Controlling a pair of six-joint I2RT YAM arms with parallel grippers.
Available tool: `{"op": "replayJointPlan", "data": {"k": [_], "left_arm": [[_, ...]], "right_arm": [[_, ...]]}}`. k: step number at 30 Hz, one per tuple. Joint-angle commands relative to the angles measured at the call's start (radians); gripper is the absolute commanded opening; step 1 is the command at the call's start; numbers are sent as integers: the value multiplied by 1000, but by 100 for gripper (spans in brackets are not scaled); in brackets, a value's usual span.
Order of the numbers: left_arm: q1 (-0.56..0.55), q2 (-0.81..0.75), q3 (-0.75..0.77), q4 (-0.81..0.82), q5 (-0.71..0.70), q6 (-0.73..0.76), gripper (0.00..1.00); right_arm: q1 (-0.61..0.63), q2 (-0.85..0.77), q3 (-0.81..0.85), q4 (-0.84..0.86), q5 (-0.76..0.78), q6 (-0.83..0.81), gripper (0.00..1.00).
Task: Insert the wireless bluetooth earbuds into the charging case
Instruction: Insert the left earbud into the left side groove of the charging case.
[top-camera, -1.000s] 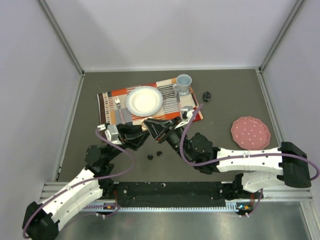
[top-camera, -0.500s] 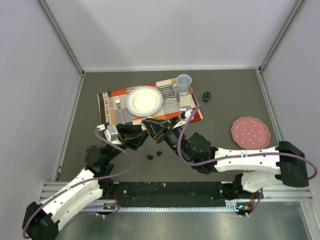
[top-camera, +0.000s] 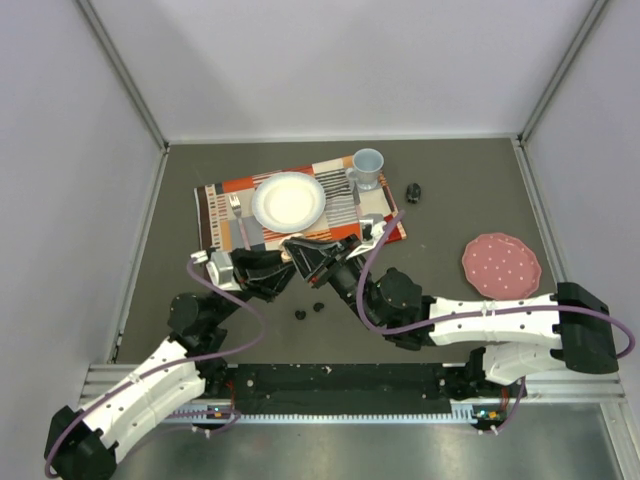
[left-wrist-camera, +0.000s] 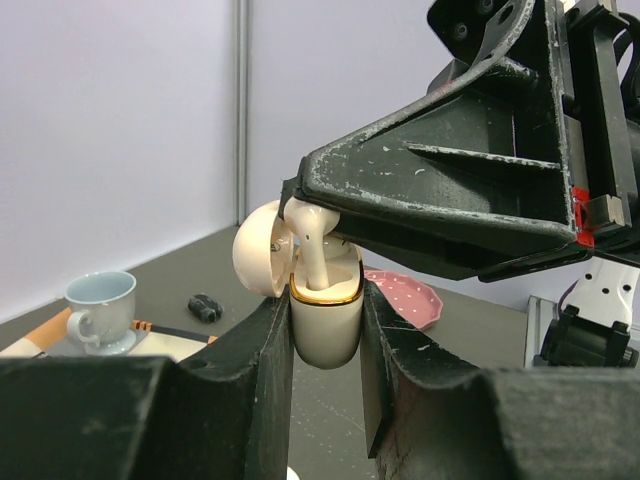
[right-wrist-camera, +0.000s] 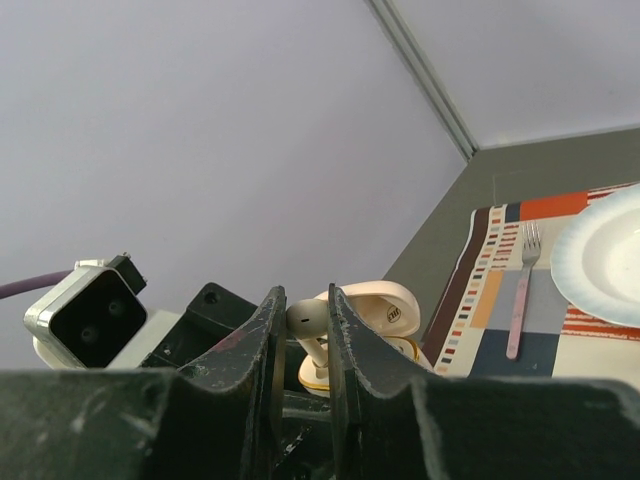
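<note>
Ok so from the top: dark table (top-camera: 450, 190), and my two arms reach in from 6 o'clock and meet mid-table. There's a striped mat (top-camera: 330, 170) at 12 o'clock with a white plate (top-camera: 288, 201) on it. A pink plate (top-camera: 500, 266) sits alone at 3 o'clock. The blue cup (top-camera: 367, 168) is on the mat's 1 o'clock corner and the fork (top-camera: 237, 215) is at the white plate's 9.

My left gripper (left-wrist-camera: 322, 300) is clamped on the case (left-wrist-camera: 322, 340), which is upright with its lid (left-wrist-camera: 258, 248) flipped open. My right gripper (right-wrist-camera: 303, 310) pinches a white bud (left-wrist-camera: 312, 245) by the head, with the stem pointing down into the case mouth. Can't tell if it's seated.

Two black buds (top-camera: 300, 314) lie on the table at the grippers' 6 o'clock, near each other but apart. There's a small black thing (top-camera: 413, 191) at the cup's 4 o'clock, too tiny to tell what it is.
</note>
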Motion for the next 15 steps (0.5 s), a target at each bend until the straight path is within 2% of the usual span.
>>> {"op": "replayJointPlan", "data": {"k": [1,15], "left_arm": [[-1,-29,10,113,-50,-1,0],[-1,-42,13,104,-67,4,0]], "right_arm": [[24,21,-11,-60,27,-13,6],[59,41,-1,-86,79,-84,6]]}}
